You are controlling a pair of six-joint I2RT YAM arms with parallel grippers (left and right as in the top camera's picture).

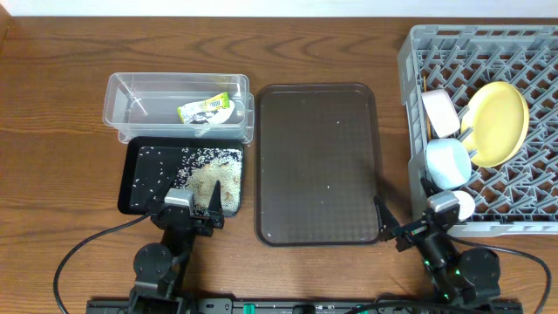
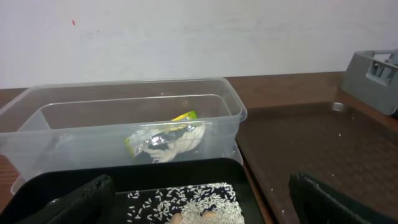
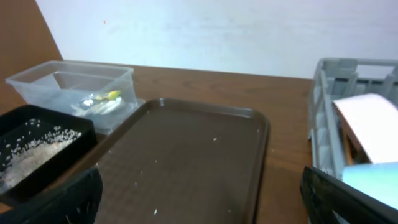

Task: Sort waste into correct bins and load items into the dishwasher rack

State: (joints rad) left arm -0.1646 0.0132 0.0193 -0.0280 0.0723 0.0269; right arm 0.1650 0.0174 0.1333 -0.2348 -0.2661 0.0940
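**Three views of one table**

The overhead camera looks straight down on the whole table. The left wrist camera sits low, close to the clear tub, facing the wall. The right wrist camera, equally low, looks across the brown tray. All three show the tub, the black tray and the brown tray.

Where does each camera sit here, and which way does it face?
Overhead: above the table, looking straight down on the clear plastic rectangular tub, shallow black tray, dark brown serving tray and grey plastic dishwasher rack; left gripper and right gripper at the bottom edge.
Left wrist: low over the black tray, facing the tub and wall; own fingers in lower corners.
Right wrist: low by the brown tray, facing across it; fingers likewise.
Shared: both wrist views show the tub.
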